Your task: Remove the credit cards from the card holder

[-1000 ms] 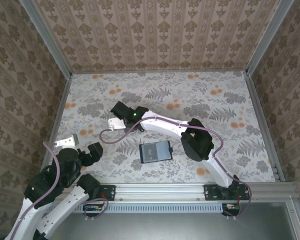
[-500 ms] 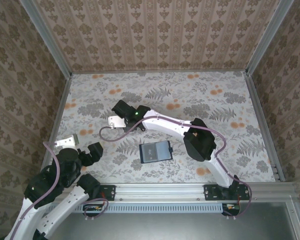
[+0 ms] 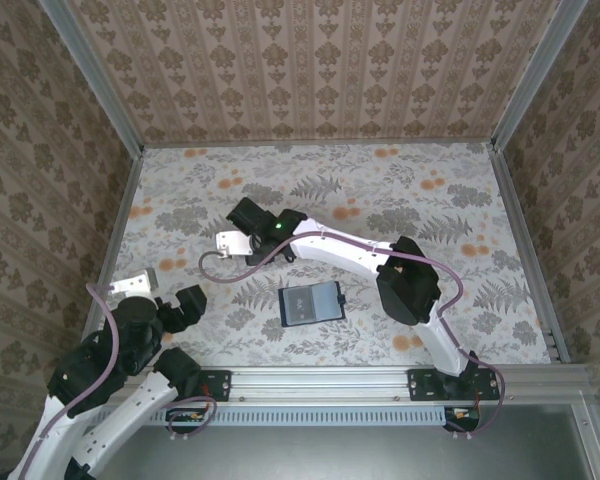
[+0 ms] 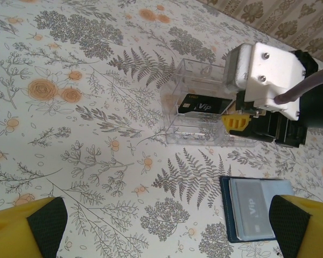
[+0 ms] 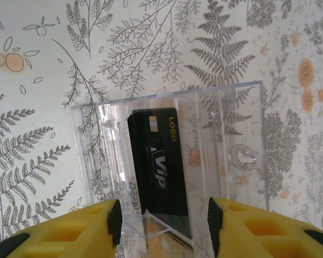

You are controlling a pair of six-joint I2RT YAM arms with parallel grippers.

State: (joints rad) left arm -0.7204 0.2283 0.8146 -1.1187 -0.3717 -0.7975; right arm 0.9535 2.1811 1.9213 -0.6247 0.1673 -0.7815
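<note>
- Top external view: the small dark navy bifold card holder lies opened flat on the floral-patterned table. It is near the front rail, about midway between the two arm bases. The right arm reaches across to left of centre, and the right gripper sits farther back and to the left, well apart from the card holder. The left gripper is folded back by the table's left edge.
- Left wrist view: the left gripper has its yellow fingers spread wide at the two lower corners, with bare table between them. Ahead lies a clear rectangular plastic box with a black card marked VIP in white inside. The right gripper is at the box's right end. The card holder is at lower right, apart from the box, with a pale grey card marked VIP on its inner face.
- Right wrist view: the right gripper's black pads are parted either side of the black card's near end. There is a gap on each side, so nothing is pinched. The card rests inside the clear box.
</note>
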